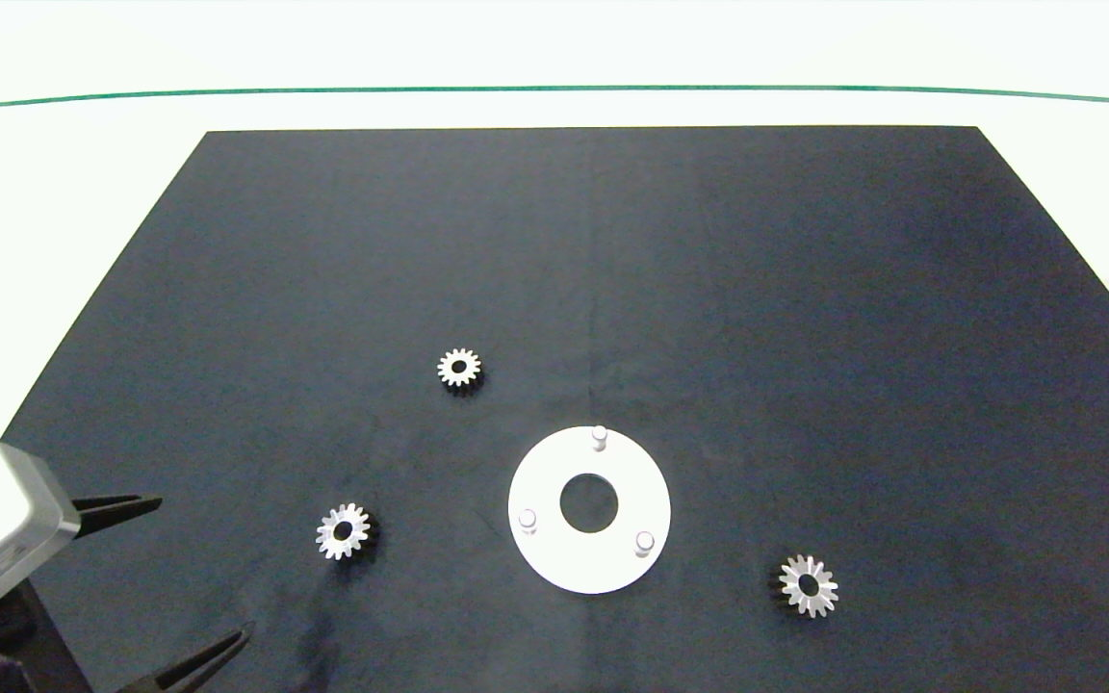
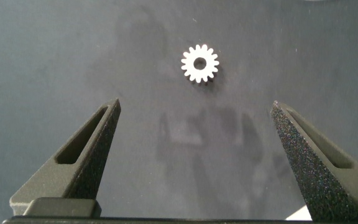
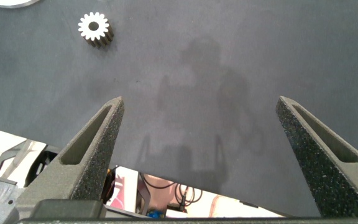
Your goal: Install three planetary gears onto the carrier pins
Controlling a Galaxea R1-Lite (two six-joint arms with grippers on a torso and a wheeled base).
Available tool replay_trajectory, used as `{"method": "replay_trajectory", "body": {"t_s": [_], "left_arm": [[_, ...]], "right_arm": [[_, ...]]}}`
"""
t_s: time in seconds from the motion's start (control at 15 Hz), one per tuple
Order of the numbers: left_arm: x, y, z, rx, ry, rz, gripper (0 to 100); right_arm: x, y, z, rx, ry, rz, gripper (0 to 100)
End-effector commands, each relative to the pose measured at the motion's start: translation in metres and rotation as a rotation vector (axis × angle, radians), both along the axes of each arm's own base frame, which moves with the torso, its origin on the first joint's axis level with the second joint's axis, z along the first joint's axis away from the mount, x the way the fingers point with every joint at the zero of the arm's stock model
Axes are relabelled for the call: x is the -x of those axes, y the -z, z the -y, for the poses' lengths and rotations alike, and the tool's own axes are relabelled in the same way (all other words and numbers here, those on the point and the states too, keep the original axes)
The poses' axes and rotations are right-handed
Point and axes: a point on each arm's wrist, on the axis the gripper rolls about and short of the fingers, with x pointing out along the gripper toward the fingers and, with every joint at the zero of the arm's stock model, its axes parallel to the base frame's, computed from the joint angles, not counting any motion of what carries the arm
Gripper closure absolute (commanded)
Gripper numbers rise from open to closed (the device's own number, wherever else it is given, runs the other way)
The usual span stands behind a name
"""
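Three gears lie flat on the black mat around the white disc (image 1: 554, 563), whose three pins (image 1: 599, 437) are all bare: one gear (image 1: 343, 531) to the disc's left, one (image 1: 459, 368) to its far left, one (image 1: 809, 585) to its near right. The left gripper (image 1: 184, 582), spread wide and empty at the near-left corner, is faced toward the left gear just to its right, so this arm is judged nearer. The right gripper (image 3: 201, 155), also wide and empty, is outside the head view, and only the near-right gear (image 3: 94, 27) is seen beyond its fingers.
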Motion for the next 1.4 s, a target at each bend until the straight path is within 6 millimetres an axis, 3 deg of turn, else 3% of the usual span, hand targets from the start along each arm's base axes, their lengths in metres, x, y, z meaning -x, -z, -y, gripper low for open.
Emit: {"method": "replay_trajectory", "body": {"t_s": [0.07, 0.87, 1.4], "left_arm": [[-0.019, 0.001, 0.011, -0.030, 0.018, -0.059, 0], [-0.053, 0.028, 0.030, -0.044, 0.020, -0.135, 0], [-0.063, 0.034, 0.034, -0.046, 0.013, -0.147, 0]], "right_arm": [[-0.001, 0.003, 0.000, 0.003, -0.005, -0.017, 0], [0.001, 0.013, 0.000, 0.003, -0.005, -0.024, 0], [0.003, 0.015, 0.000, 0.004, -0.004, -0.014, 0]]}}
